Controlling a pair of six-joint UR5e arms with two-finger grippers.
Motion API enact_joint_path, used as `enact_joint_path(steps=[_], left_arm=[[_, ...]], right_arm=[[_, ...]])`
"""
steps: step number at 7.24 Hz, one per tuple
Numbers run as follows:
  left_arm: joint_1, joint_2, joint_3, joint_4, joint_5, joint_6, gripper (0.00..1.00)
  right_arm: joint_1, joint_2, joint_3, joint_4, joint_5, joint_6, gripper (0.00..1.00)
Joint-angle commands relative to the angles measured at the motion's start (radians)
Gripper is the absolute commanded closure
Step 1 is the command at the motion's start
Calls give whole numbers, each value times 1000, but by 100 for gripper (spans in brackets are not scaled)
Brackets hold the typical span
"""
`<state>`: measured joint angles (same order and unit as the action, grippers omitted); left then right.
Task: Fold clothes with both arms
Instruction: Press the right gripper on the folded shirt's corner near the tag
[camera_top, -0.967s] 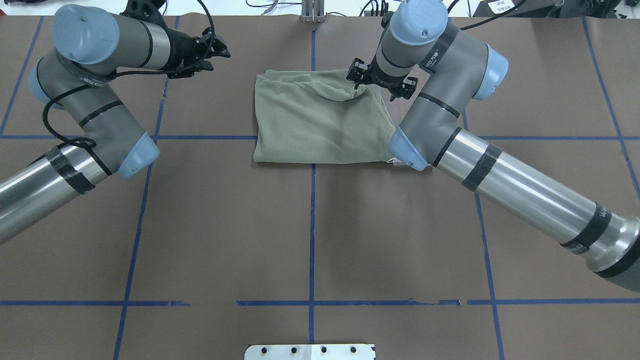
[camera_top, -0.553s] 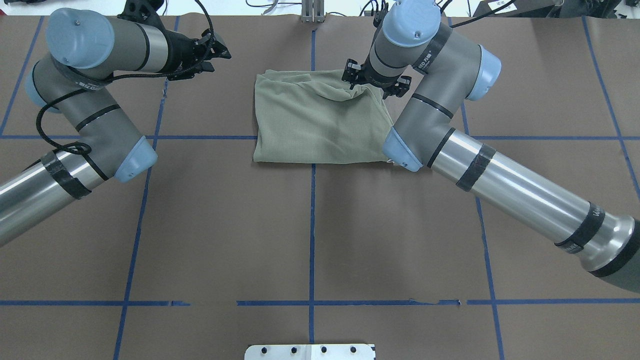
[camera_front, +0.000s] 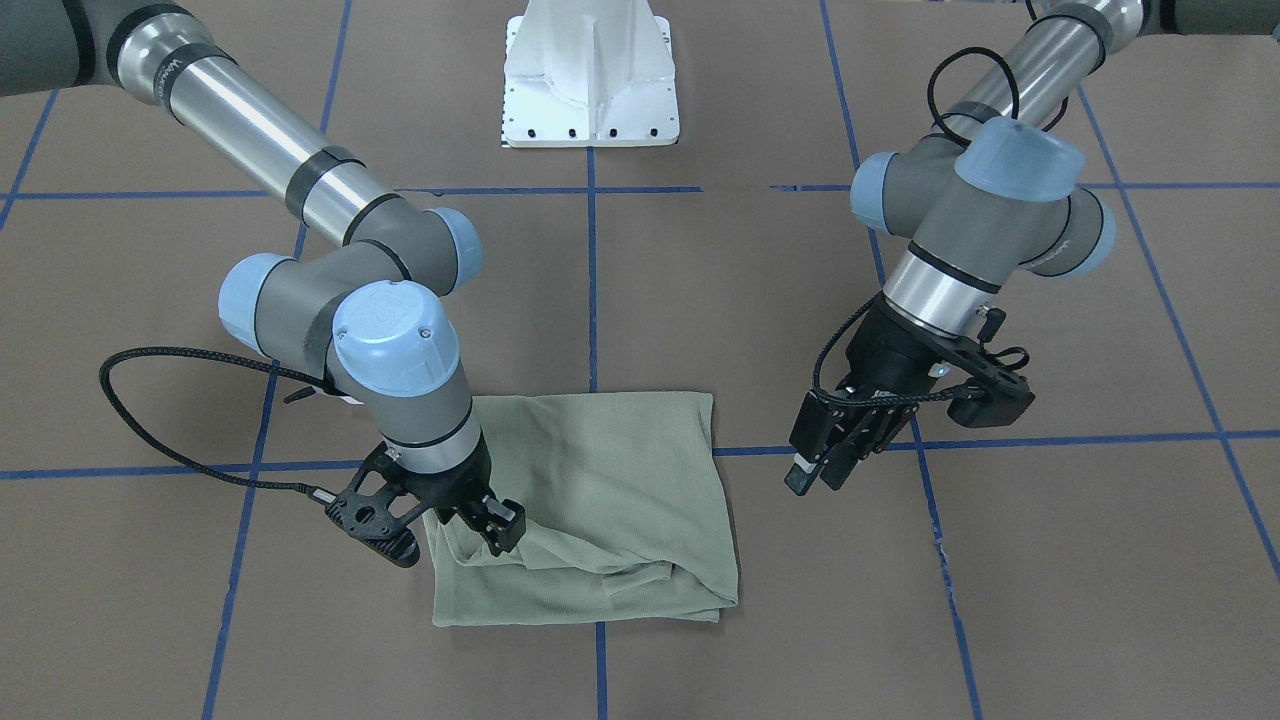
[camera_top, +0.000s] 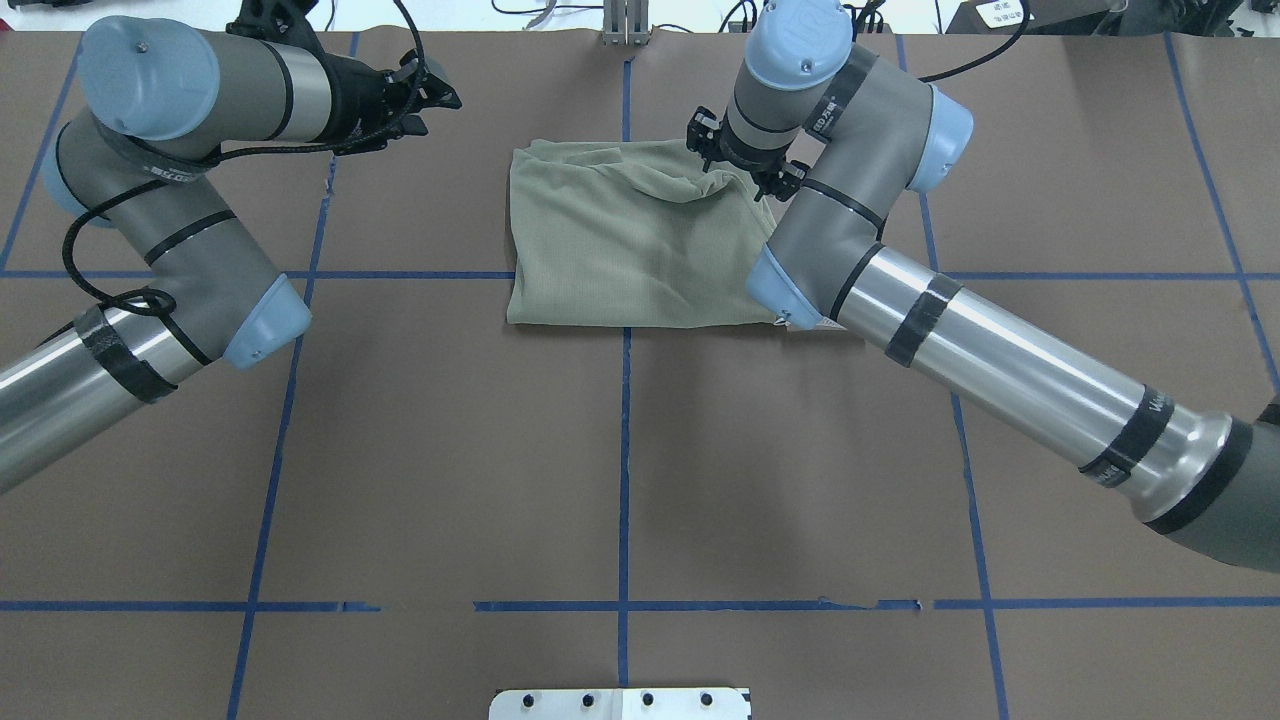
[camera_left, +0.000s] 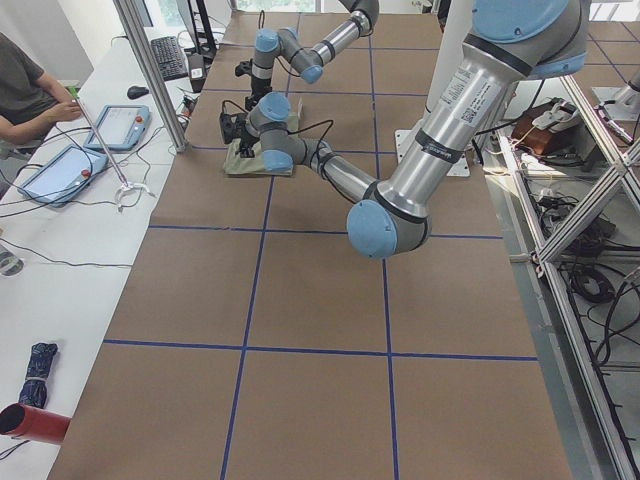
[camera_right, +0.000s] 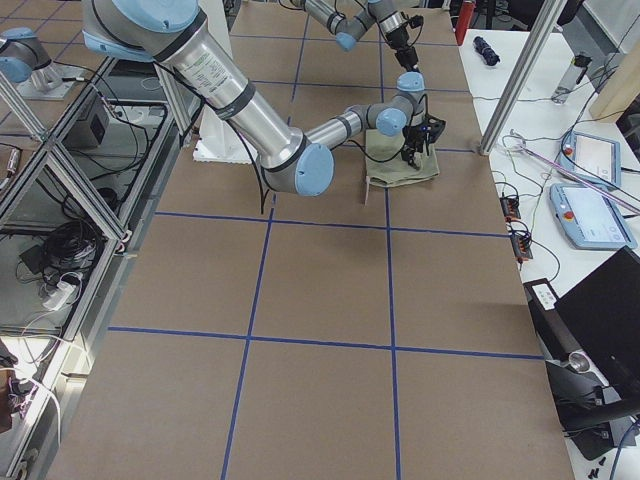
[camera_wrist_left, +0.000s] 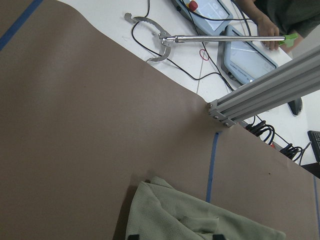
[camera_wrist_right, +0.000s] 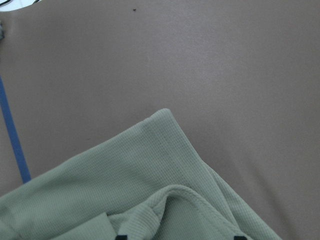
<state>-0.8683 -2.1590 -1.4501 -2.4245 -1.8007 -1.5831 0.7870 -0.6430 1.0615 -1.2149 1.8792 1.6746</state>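
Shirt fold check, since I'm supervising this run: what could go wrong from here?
1. The right claw is open above a raised ridge at the corner of the shirt; closing may pinch only one layer and peel the fold apart.
2. The left claw hangs open, off the shirt; a one-armed pull could skew it.

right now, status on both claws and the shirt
Left claw open, hovering clear of shirt. Right claw open, coming down over its bunched corner. Rest of shirt lies folded flat. Nothing in the way.

Printing on the right arm (camera_top: 1000, 340) is illegible.
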Motion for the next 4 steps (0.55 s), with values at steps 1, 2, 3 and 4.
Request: enact_joint_path(steps=[1,2,3,4], left_arm=[[2,1,-9,4,12,0,42],[2,11,-13,4,14,0,42],[2,13,-18,5,14,0,42],[2,16,-18,5,12,0,42]], right_arm=[[0,29,-23,1,0,158,37],[-5,31,-23,3,1,203,38],[-20,26,-23,21,1,229,37],[-31,19,-25,41,0,249,37]])
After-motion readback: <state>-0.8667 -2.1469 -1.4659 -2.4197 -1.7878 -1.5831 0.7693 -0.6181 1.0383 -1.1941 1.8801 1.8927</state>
